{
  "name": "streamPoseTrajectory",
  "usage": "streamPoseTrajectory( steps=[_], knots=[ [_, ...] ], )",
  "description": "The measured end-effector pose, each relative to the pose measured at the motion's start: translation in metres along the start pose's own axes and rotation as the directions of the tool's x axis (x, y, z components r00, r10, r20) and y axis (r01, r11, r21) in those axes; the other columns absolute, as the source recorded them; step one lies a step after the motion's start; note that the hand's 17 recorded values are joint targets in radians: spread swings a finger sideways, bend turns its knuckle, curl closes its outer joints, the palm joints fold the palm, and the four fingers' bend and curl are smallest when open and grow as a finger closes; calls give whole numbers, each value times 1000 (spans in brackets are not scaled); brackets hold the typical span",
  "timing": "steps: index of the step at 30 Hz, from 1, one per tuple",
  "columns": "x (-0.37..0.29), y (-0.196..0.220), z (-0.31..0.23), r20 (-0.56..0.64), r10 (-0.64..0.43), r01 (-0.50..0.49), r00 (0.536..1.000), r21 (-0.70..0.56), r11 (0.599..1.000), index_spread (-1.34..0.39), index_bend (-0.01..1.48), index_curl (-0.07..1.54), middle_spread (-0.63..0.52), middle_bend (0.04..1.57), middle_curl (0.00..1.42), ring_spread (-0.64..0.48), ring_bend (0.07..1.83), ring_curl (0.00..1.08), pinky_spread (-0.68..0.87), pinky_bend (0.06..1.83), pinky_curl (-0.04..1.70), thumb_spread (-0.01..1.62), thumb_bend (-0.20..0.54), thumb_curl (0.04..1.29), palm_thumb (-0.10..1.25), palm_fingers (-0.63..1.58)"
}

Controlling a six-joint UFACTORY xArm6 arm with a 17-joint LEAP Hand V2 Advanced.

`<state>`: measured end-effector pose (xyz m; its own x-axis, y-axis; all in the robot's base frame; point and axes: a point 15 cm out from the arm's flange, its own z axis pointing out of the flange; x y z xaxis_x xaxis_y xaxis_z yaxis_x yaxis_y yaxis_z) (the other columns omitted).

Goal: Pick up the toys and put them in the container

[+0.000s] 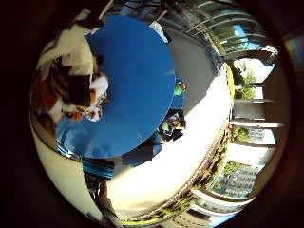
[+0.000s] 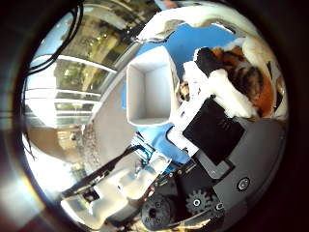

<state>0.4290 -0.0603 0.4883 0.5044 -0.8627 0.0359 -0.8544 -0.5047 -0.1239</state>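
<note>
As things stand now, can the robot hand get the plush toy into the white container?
Probably yes. The robot hand is curled round the plush toy, and the white container on the blue table stands open and looks empty. Nothing shows between them, so the way seems free.

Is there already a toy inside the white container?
No, the white container shows only bare walls and floor, while the plush toy is close to the hand.

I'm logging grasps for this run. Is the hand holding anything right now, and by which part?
Yes: the hand is shut on an orange, black and white plush toy. Which part of the toy the fingers grip cannot be told.
</note>
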Motion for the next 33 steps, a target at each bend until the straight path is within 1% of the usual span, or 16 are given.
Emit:
streamPoseTrajectory(
  steps=[5,11,16,20,23,24,25,26,27,28,29,30,31,32,33],
  knots=[
    [-77,-17,-38,22,-115,113,993,81,990,-1157,851,108,-195,1266,1072,-148,1445,891,121,1568,842,1091,-15,753,953,869],
    [-163,-45,-45,71,-220,212,973,109,971,-1165,886,89,-192,1273,1078,-150,1451,896,119,1564,865,1091,-16,769,946,861],
    [-223,-78,-23,114,-283,274,952,91,957,-1166,913,63,-192,1274,1081,-151,1456,898,118,1557,882,1093,-16,781,937,860],
    [-235,-109,14,137,-274,268,952,61,961,-1165,931,43,-193,1275,1082,-151,1455,899,118,1553,891,1094,-17,785,931,858],
    [-235,-123,30,139,-264,258,954,57,964,-1163,944,17,-193,1277,1082,-148,1456,898,117,1535,903,1102,-38,775,868,831],
    [-233,-126,32,138,-260,254,956,58,965,-1141,973,24,-191,1257,1074,-136,1447,890,119,1500,904,1112,-43,765,832,816],
    [-230,-129,33,134,-253,247,958,64,967,-1082,1016,44,-185,1207,1047,-108,1412,861,135,1443,890,1119,-68,745,758,825],
    [-225,-130,35,132,-246,239,960,62,969,-1026,1031,49,-174,1167,1024,-81,1376,835,152,1410,878,1127,-47,735,748,823],
    [-221,-128,36,130,-239,233,962,55,971,-940,1055,70,-160,1085,982,-38,1307,800,171,1373,859,1136,-44,718,726,783],
    [-216,-127,38,127,-228,223,965,49,974,-820,1044,78,-157,945,933,-7,1246,782,193,1340,856,1142,-42,702,708,583],
    [-209,-126,40,125,-217,214,968,41,976,-768,1010,76,-154,890,915,7,1245,785,201,1345,865,1146,-38,692,707,500],
    [-202,-124,42,124,-208,206,970,34,978,-672,971,80,-140,766,864,32,1178,761,224,1323,858,1150,-36,677,697,282],
    [-195,-122,45,125,-198,196,972,22,980,-583,954,95,-121,650,806,71,1104,730,256,1244,839,1153,-35,662,688,64],
    [-190,-120,48,126,-188,188,974,13,982,-553,960,107,-112,613,782,88,1075,718,270,1217,830,1153,-33,653,688,22],
    [-186,-118,50,131,-179,180,975,1,984,-499,927,106,-95,556,729,123,996,662,294,1150,786,1153,-35,638,678,-55]
  ],
)
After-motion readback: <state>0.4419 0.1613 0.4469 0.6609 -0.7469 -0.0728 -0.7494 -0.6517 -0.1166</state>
